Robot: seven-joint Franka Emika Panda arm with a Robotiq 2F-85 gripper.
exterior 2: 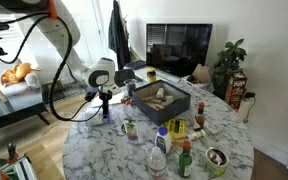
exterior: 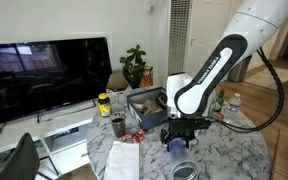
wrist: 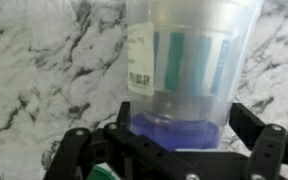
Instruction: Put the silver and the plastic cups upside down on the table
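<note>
In the wrist view the translucent plastic cup (wrist: 189, 60) fills the middle, with a bluish end low between my fingers. It has a printed label and teal stripes. My gripper (wrist: 172, 138) stands open around it, with one dark finger (wrist: 76, 150) on each side, close to the cup wall. Whether they touch it I cannot tell. In both exterior views the gripper (exterior: 177, 134) (exterior 2: 106, 104) points down over the marble table (exterior: 229, 150) (exterior 2: 94, 150), with the bluish cup (exterior: 175, 144) right under it. The cup's clear end sits nearer the table's front edge.
A dark cup (exterior: 117, 125), a yellow-lidded jar (exterior: 104, 103) and a grey box (exterior: 149, 104) stand behind the gripper. White paper (exterior: 124, 160) lies to the side. Bottles and small jars (exterior 2: 174, 145) crowd the table's other half, beside a small bowl (exterior 2: 217, 159).
</note>
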